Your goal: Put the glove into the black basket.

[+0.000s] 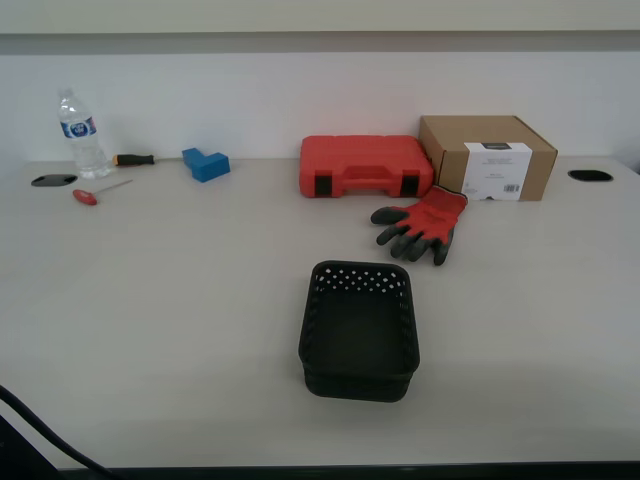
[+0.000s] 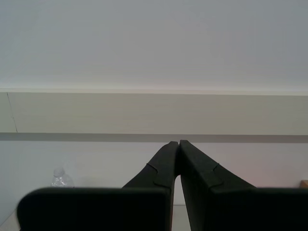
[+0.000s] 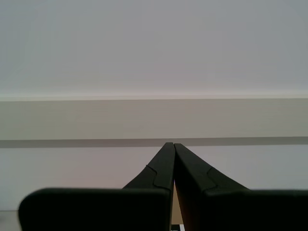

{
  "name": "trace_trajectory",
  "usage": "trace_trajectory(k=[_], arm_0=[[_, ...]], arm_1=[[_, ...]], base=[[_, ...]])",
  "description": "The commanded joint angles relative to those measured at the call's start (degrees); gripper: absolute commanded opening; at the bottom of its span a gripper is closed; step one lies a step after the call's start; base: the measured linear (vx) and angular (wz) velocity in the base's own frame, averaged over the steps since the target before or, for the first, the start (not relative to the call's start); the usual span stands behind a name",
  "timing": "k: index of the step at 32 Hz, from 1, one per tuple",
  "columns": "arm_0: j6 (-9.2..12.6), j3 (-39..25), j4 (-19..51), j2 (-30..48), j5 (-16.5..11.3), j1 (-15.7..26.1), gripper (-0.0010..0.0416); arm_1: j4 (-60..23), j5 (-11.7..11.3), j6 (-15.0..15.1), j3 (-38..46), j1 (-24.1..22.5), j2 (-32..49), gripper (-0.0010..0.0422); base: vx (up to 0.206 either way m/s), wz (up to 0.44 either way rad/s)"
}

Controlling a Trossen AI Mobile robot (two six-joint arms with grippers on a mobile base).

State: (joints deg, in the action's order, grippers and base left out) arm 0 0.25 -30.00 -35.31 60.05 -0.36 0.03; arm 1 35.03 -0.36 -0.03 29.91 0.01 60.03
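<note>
The red glove (image 1: 424, 222) with dark grey fingers lies flat on the table, in front of the red tool case and a little behind and to the exterior view's right of the black basket (image 1: 359, 329). The basket stands upright and empty near the table's middle front. My first gripper (image 3: 173, 144) is shut and empty, pointed at the far wall. My second gripper (image 2: 178, 142) is also shut and empty, pointed at the wall. Neither gripper shows in the exterior view.
A red tool case (image 1: 365, 166) and a cardboard box (image 1: 487, 157) stand at the back. A water bottle (image 1: 79, 134), a blue block (image 1: 206, 163) and two screwdrivers (image 1: 98, 191) lie at the back on the exterior view's left. A dark cable (image 1: 40, 430) crosses the near left corner.
</note>
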Motion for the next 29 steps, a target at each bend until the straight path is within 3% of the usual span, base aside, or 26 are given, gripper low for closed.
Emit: trace_trajectory(k=[1,7,15,18,29], arm_0=[[0.24,-0.04,0.09,0.00,-0.42,0.02,0.0001],[0.48,-0.04,2.10,0.00,-2.75,0.02,0.0001],[1.40,-0.04,2.60,0.00,-3.28,0.02,0.0001],[2.80,-0.04,2.84,0.00,-3.69,0.02,0.0001],[4.33,-0.04,2.89,0.00,-6.08,0.02,0.0003]], arm_1=[[0.24,-0.07,0.07,0.09,0.00,0.00,0.0000],[0.24,-0.04,0.07,0.09,0.00,0.00,0.0000],[0.24,-0.04,0.07,0.09,0.00,0.00,0.0000],[0.24,-0.04,0.07,0.09,0.00,0.00,0.0000],[0.24,-0.04,0.07,0.09,0.00,0.00,0.0000]], base=[[0.000,0.000],[0.000,0.000],[0.000,0.000],[0.000,0.000],[0.000,0.000]])
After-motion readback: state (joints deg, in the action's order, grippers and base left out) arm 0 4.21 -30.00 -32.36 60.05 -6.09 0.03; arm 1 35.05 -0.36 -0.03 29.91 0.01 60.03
